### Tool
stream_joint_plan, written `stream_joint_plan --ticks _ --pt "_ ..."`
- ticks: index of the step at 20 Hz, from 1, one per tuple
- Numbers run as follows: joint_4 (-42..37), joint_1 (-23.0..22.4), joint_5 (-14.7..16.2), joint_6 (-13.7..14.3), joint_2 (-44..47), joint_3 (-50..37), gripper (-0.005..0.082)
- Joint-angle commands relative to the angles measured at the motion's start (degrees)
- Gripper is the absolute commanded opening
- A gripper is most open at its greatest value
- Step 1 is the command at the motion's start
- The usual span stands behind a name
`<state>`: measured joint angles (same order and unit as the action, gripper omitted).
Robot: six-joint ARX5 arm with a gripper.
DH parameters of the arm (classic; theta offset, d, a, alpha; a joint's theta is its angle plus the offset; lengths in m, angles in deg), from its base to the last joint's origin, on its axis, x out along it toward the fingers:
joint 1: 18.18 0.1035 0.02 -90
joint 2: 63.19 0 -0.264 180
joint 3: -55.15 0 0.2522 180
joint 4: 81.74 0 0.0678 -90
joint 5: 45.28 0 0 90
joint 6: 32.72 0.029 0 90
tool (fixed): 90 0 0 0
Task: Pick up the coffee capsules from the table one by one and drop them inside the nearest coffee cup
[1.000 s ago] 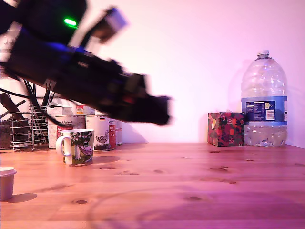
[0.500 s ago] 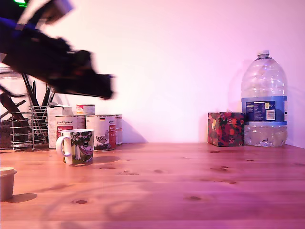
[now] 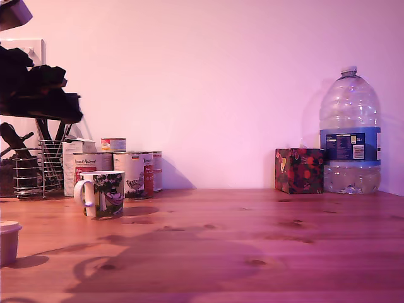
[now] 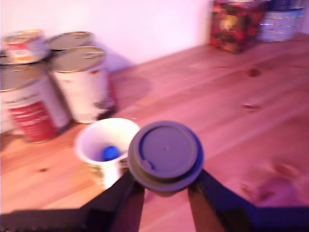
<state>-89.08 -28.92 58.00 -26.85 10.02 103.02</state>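
Nearest the wrist camera, between two dark fingers (image 4: pixel 126 195), a coffee capsule (image 4: pixel 165 155) with its round flanged top facing the lens, greyish-purple under the pink light. Gripper (image 4: pixel 164 191) clamped on that capsule from either side, held in the air above the table (image 4: pixel 251 125). Just beyond and below it, the coffee cup (image 4: pixel 107 145) with a white interior and a small blue object (image 4: pixel 110 152) at the bottom; capsule rim overlapping the cup's rim in this view, whether directly over the opening cannot be told. Behind the cup, a cluster of labelled tins (image 4: pixel 82 84), then the pale wall.

From the exterior view, closest at the exterior view's left edge, a cream-white capsule (image 3: pixel 9 242) standing on the wood, cut off by the frame. Farther back, the cup (image 3: pixel 101 194) with its white handle and green-and-dark print, well apart from that capsule. High above it at the exterior view's left, the dark arm (image 3: pixel 38 95), mostly out of frame. Behind the cup, tins (image 3: pixel 134 173) and a wire rack (image 3: pixel 28 170) of utensils. Against the wall toward the exterior view's right, a patterned box (image 3: pixel 299 170) just beside a large water bottle (image 3: pixel 350 136).
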Motion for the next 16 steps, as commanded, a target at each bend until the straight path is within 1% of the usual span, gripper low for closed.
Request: stream_joint_plan --ticks 1,2,4,9,11,16 --pt "-0.8 -0.1 -1.7 -1.2 -0.2 -1.0 0.0092" --pt "-0.8 -0.1 -2.1 -1.4 -0.2 -1.0 0.0092" --pt "0.3 -0.1 -5.0 -2.5 -0.2 -0.3 0.0092" --pt "6.5 -0.1 -5.2 -2.9 -0.1 5.2 0.0092" --pt "10.2 -0.1 -5.1 -2.9 -0.1 7.4 0.0092" --pt "13.1 -0.1 -4.7 -2.9 0.0 8.9 0.0092"
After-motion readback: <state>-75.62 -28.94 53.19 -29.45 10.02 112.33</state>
